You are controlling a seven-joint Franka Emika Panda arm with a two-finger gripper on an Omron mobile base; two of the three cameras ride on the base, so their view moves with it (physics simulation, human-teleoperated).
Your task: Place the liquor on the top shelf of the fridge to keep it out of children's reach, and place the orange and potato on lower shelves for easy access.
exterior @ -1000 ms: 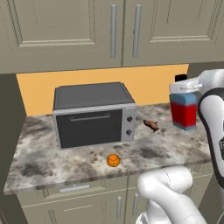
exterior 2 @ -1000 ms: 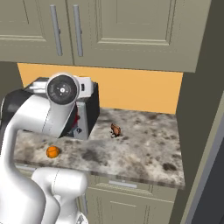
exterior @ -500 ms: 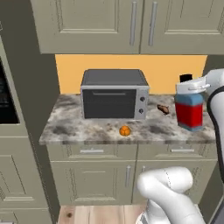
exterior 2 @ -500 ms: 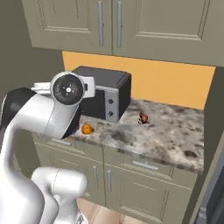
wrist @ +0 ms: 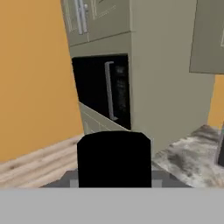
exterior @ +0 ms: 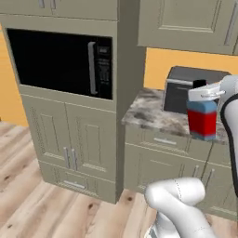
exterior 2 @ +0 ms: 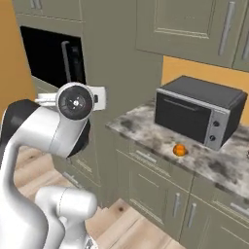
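Liquor (exterior: 202, 117) is up in the air, clamped in the gripper (exterior: 203, 93) by its shoulder/cap end, upright, red body hanging below the fingers, in front of the counter (exterior: 153, 116) near its front edge in the left base view. Hand cam has the black cap (wrist: 114, 158) sitting right at the bottom between the tips, so jaws are closed on the bottle. Orange (exterior 2: 180, 150) sits on the counter near the front edge, just in front of the grey oven (exterior 2: 198, 113), not touching it. Oven is toward the back of the counter w/ its knob panel on the right side. To the left of the counter there's a tall cabinet w/ a built-in black microwave (exterior: 60, 62), vertical bar handle on its door. Wood floor (exterior: 42, 204) below. Can't spot potato or fridge.
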